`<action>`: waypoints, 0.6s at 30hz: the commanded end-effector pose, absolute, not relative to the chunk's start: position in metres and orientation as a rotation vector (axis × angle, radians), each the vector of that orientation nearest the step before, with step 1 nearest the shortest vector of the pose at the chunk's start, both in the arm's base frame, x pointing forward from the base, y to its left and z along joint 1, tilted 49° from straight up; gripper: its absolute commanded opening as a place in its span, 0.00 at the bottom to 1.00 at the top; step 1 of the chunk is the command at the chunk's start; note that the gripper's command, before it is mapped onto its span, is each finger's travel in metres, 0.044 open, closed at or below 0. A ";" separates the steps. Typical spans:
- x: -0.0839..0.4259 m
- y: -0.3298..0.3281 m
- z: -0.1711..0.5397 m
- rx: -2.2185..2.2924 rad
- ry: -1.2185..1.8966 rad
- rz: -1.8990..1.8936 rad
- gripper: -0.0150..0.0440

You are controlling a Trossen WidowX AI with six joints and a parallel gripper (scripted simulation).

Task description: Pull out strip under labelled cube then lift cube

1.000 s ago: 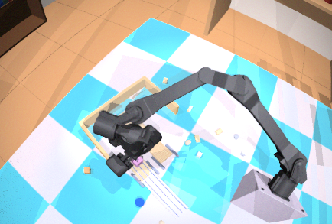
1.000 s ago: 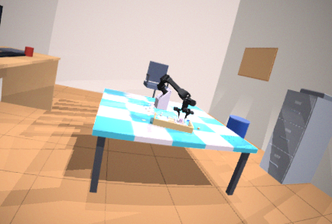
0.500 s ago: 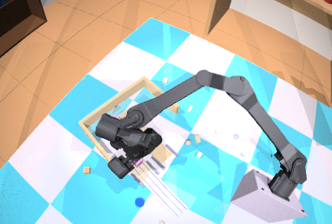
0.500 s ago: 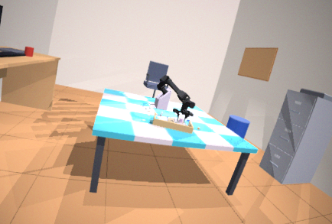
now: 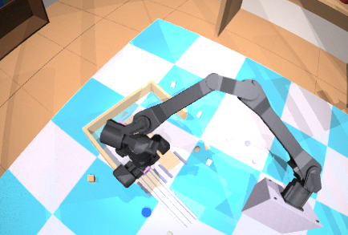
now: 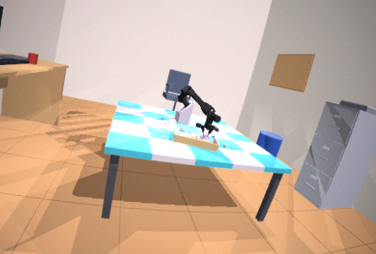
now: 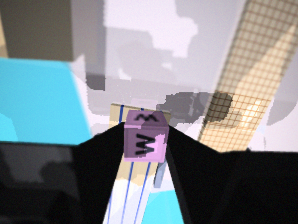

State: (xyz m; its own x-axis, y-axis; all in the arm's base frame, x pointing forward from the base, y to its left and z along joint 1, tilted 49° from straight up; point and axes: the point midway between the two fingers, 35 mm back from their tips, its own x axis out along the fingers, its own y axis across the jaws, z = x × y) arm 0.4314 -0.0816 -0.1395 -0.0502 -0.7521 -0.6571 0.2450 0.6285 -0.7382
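Observation:
A pink cube labelled "W" [image 7: 145, 136] sits between my two black fingers in the wrist view. My gripper [image 7: 144, 127] [image 5: 136, 172] [image 6: 204, 133] is shut on this cube. It is low over the table, just outside the near corner of the wooden tray [image 5: 95, 133] [image 6: 191, 141]. Under the cube lies a pale strip with blue lines [image 7: 131, 186], one of several parallel strips [image 5: 173, 203] running toward the table's front. In the top view the gripper body hides most of the cube.
A tan mesh patch [image 5: 172, 160] [image 7: 250, 75] lies beside the strips. A blue disc [image 5: 146, 212] and small loose cubes [image 5: 91, 178] [image 5: 208, 162] [image 5: 199, 114] are scattered around. The robot base [image 5: 277, 208] stands at the right. A blue cylinder [image 6: 269, 142] stands by the table's right side in the exterior view.

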 end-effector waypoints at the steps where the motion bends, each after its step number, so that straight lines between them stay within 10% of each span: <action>1: 0.425 -0.077 -0.135 -0.464 1.400 -0.858 0.25; 18: 0.375 -0.051 -0.106 -0.472 1.408 -0.857 0.25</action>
